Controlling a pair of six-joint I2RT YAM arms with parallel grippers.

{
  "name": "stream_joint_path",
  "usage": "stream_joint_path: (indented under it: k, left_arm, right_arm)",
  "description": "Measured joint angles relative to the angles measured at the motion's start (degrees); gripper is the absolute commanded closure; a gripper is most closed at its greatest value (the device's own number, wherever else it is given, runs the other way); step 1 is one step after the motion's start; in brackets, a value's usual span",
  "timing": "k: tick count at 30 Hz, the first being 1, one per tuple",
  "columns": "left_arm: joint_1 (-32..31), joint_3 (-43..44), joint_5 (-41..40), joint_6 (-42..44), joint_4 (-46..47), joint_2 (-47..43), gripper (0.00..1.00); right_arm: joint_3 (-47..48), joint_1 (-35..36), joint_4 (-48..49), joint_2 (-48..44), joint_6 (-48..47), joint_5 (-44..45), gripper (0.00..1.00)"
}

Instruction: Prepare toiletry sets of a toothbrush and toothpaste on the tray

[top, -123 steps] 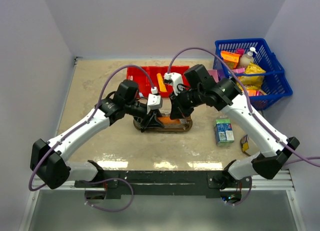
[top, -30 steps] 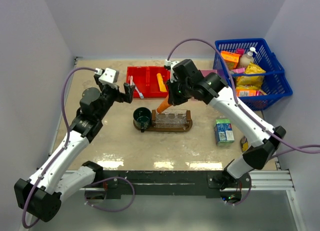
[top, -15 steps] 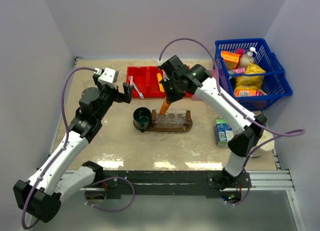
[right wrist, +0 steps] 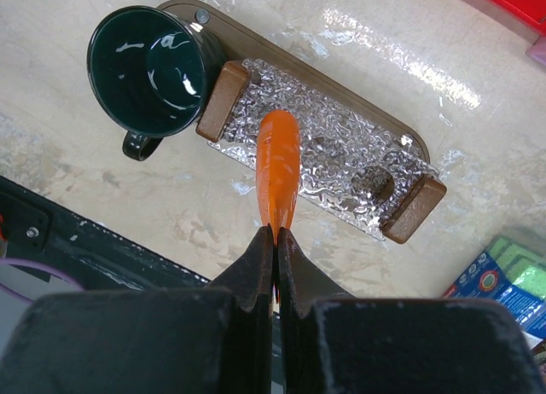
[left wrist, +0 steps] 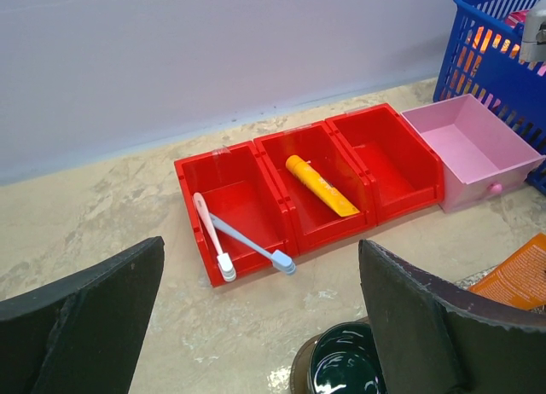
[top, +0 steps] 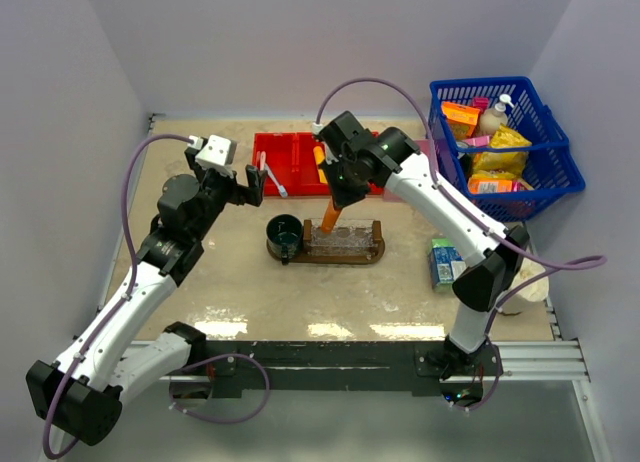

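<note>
Now we have swung our right arm a shade further left over the tray [right wrist: 409, 143]. The right gripper [right wrist: 275, 232] is pinched tight on the tail of the deep orange toothpaste [right wrist: 277, 168], which hangs over the crinkled clear holder [right wrist: 341, 159] beside the green cup [right wrist: 149, 66]. Our left gripper [top: 250, 185] stays spread wide, facing the toothbrushes [left wrist: 209, 236] in the red bin [left wrist: 281, 211]. We judge the tube is close to being placed and no brush has been fetched yet.
</note>
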Motion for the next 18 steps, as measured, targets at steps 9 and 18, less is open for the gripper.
stream_joint_path:
  k: [9, 18]
  left_arm:
    - [0.0, 0.0, 0.0, 0.0, 0.0, 0.0, 0.00]
    - [0.0, 0.0, 0.0, 0.0, -0.1, 0.0, 0.00]
  right_arm:
    - [1.1, 1.1, 0.0, 2.3, 0.0, 0.1, 1.00]
    - [1.3, 1.6, 0.0, 5.3, 0.0, 0.3, 1.00]
